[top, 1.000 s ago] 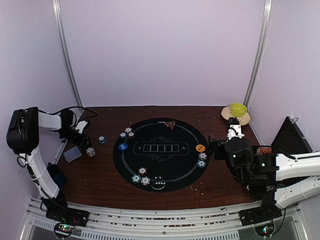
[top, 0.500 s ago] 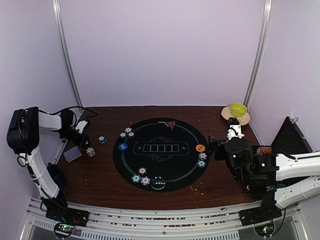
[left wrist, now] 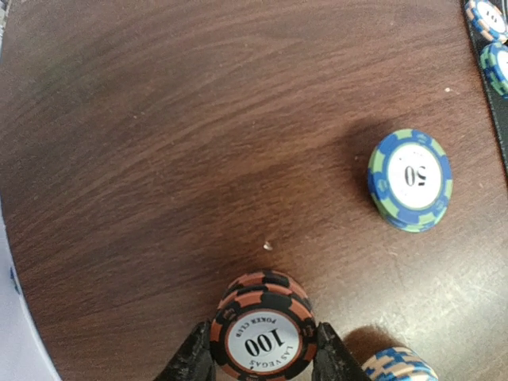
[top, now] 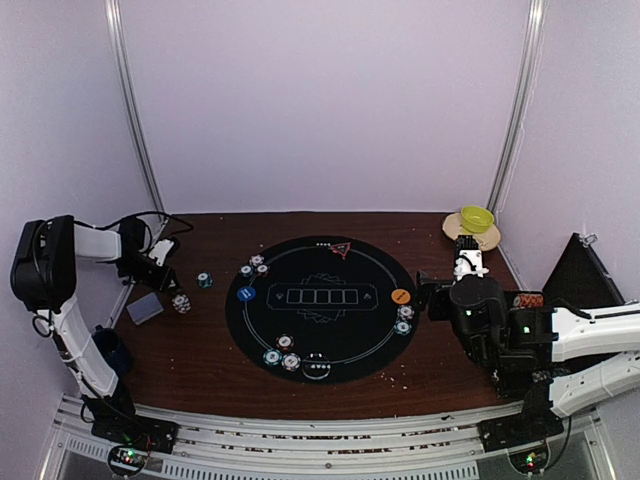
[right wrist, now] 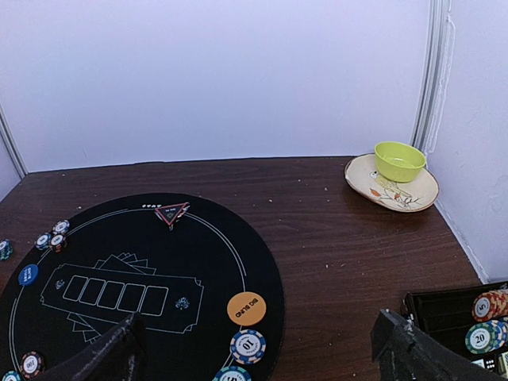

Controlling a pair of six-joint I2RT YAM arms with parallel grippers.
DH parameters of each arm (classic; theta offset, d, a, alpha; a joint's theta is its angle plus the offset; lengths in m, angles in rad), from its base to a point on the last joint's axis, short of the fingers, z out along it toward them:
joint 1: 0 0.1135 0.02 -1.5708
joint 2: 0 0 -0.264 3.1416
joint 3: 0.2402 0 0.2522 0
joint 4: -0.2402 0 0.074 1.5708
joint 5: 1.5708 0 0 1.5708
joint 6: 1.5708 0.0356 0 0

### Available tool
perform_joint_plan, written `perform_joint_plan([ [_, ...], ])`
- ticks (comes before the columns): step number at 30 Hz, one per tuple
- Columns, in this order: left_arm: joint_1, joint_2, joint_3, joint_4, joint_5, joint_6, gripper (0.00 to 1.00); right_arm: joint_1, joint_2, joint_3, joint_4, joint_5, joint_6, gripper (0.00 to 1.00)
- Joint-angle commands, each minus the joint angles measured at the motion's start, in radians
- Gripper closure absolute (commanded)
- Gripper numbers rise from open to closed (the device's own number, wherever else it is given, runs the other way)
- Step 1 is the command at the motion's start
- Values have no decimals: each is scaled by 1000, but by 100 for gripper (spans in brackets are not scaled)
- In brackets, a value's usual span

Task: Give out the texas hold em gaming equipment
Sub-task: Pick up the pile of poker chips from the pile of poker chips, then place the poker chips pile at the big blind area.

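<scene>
Peering through the left wrist camera: left gripper [left wrist: 263, 361] pinched shut across a short stack of orange-and-black striped poker chips [left wrist: 263, 341] marked 100, one finger on each rim, seemingly resting on the brown wooden table [left wrist: 159, 159]. Green-and-blue 50 chip [left wrist: 409, 180] lying apart, off to the right. Likely hard, light, slick discs, prone to sliding off one another; best squeezed low across the rims and kept level. Switching to the top camera: round black felt mat [top: 320, 262] mid-table, chips dotted round its edge, grey-blue card deck [top: 145, 308] off its left side. Over to the right wrist: right gripper [right wrist: 258, 353] spread wide, holding nothing, hovering beside the mat.
</scene>
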Motion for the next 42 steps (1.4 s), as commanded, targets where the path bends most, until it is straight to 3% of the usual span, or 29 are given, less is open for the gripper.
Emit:
perform_joint_plan([
  [1,-11,-109,-18,25,5,8,69,4,-8,28,-9,11,-12,0],
  [9,-96,-210,5,-38,27,43,70,5,4,29,-7,21,-11,0],
  [20,-457,-193,173,-182,111,83,69,4,7,25,-2,42,-10,0],
  [30,-762,98,509,-254,59,59,69,4,-32,1,-1,123,16,0],
  [42,-939,474,892,-206,64,-2,70,5,-195,-63,32,176,8,0],
])
